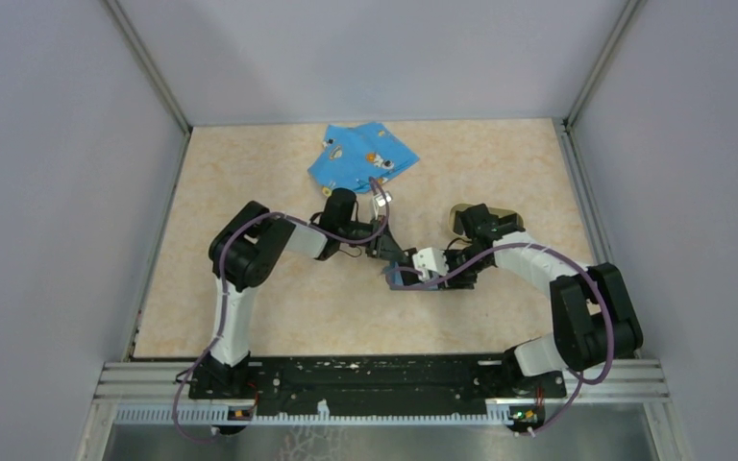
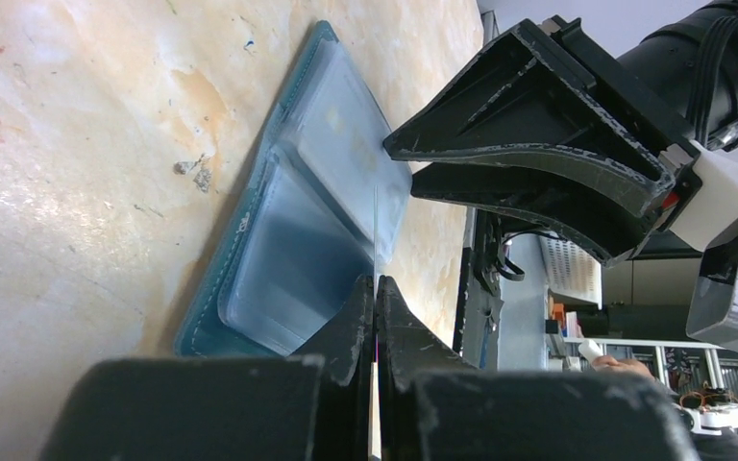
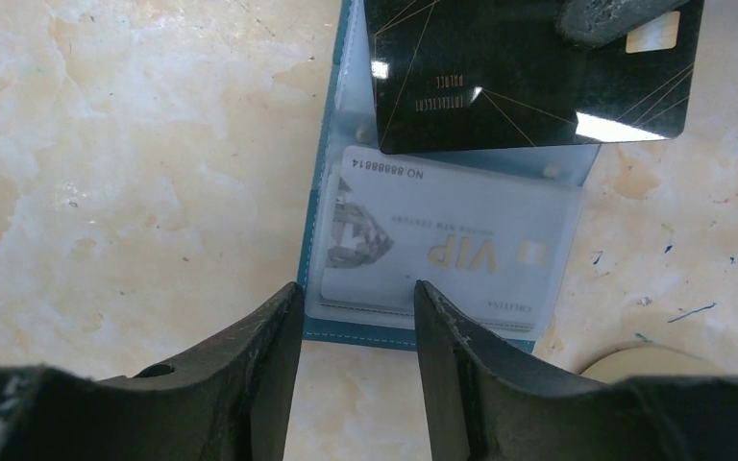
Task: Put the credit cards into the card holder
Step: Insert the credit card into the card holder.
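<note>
The teal-blue card holder [image 3: 413, 331] lies open on the table, and its clear sleeves hold a pale VIP card [image 3: 442, 245]. It also shows in the left wrist view [image 2: 298, 240] and the top view [image 1: 396, 279]. My left gripper [image 2: 376, 280] is shut on a black credit card, which that view shows edge-on as a thin line [image 2: 375, 226]. The right wrist view shows the card's face [image 3: 528, 77] over the holder's far half. My right gripper [image 3: 356, 298] is open and empty, its fingertips at the holder's near edge. Both grippers meet mid-table, the left one [image 1: 392, 255] and the right one [image 1: 411, 275].
A bright blue cartoon-print cloth [image 1: 360, 158] lies at the back of the table. A tan oval tray [image 1: 485, 216] sits under my right arm, and its rim shows in the right wrist view [image 3: 634, 360]. Grey walls close in the table on three sides.
</note>
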{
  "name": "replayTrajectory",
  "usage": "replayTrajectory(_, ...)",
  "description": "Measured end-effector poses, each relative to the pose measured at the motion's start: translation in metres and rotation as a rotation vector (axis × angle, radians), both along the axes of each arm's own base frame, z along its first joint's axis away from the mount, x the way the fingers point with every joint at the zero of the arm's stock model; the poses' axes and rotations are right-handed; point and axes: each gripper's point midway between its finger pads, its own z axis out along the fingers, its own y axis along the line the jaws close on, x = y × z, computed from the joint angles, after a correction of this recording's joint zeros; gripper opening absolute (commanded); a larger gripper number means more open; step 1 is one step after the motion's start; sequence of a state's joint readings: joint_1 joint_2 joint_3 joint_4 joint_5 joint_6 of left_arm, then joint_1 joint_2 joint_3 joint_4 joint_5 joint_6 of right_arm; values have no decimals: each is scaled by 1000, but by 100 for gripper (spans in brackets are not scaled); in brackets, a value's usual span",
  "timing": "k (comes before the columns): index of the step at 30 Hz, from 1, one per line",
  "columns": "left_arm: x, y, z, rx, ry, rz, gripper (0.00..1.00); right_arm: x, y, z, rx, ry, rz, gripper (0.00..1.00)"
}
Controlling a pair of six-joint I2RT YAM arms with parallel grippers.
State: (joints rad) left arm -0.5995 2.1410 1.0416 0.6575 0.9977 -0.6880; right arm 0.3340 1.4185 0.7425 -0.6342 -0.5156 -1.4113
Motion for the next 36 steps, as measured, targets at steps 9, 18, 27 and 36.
replayTrajectory(9, -1, 0, -11, 11, 46, 2, 0, 2, 0, 1, -11, 0, 1, 43)
replayTrajectory(18, 0, -3, -5, -19, 58, -2, 0, 1, 0, 1, -13, 7, 1, 42)
replayTrajectory(27, 1, -4, -6, -12, 77, 13, 0, 1, 0, 1, -14, 9, 1, 42)
replayTrajectory(36, 2, -1, -19, 54, 125, 42, 0, 1, 0, 1, -15, 14, 1, 41)
